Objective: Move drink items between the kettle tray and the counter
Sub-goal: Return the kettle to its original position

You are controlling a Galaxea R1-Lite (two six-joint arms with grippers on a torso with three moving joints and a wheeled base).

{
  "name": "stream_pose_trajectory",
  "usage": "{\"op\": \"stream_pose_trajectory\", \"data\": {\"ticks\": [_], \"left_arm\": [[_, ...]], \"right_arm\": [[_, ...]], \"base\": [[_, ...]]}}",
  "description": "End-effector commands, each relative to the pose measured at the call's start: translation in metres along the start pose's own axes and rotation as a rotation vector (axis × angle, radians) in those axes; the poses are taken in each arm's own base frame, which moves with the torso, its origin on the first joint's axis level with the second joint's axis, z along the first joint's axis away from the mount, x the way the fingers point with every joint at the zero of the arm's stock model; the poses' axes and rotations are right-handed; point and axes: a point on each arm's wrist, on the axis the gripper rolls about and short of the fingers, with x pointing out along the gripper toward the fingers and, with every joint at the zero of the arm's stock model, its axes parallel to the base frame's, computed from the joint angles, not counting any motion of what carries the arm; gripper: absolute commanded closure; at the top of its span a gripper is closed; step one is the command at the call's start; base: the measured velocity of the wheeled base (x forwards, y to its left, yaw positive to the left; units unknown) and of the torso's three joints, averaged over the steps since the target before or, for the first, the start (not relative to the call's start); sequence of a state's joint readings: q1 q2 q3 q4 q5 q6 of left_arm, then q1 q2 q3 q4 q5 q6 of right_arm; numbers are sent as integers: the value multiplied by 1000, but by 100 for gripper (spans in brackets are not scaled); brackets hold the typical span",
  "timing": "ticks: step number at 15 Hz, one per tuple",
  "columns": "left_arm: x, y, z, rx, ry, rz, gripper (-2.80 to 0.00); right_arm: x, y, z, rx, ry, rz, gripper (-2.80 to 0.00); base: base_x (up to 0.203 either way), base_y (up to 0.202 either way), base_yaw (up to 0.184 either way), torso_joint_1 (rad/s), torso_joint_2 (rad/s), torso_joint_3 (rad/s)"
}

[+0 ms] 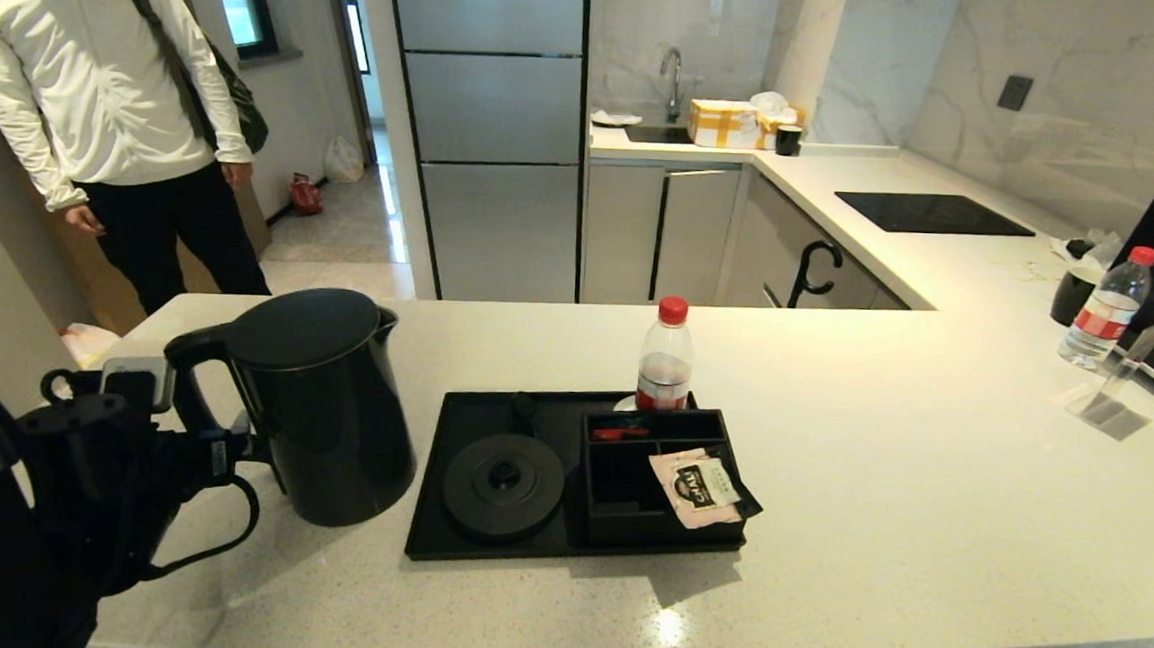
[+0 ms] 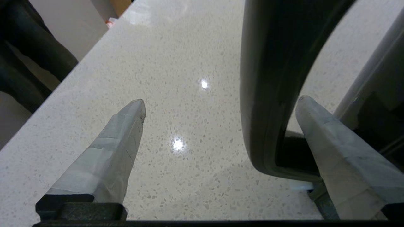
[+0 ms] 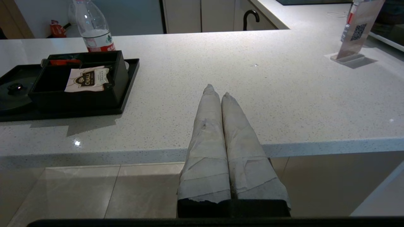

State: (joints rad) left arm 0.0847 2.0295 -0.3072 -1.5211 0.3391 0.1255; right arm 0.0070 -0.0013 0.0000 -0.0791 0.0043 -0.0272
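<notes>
Head view: kettle (image 1: 331,409) stands upright on the counter (image 1: 929,466), just left of the tray (image 1: 435,516); the tray's round base (image 1: 503,487) is bare, and the bottle (image 1: 666,356) stands at the tray's far edge beside the compartments with the sachet (image 1: 699,487). Left gripper (image 2: 221,104) is at the kettle's handle (image 2: 268,94), fingers spread wide, one through the loop and one outside, not clamped. Right gripper (image 3: 217,91) hangs off the counter's near edge, fingers pressed together, holding nothing.
</notes>
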Motion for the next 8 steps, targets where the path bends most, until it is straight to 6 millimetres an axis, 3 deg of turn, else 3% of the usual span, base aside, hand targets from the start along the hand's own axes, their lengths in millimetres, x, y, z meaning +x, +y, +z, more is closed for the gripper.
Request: {"op": "stream_pose_trajectory", "data": {"ticks": [1,8], "left_arm": [[3,0,1,-4,-10,4,-280],[11,-3,7,-13,-42,8,-280]], "right_arm": [[2,0,-9,0,31,2,0],[2,0,-9,0,31,2,0]], "base": [[0,0,0,0,0,0],[0,0,0,0,0,0]]}}
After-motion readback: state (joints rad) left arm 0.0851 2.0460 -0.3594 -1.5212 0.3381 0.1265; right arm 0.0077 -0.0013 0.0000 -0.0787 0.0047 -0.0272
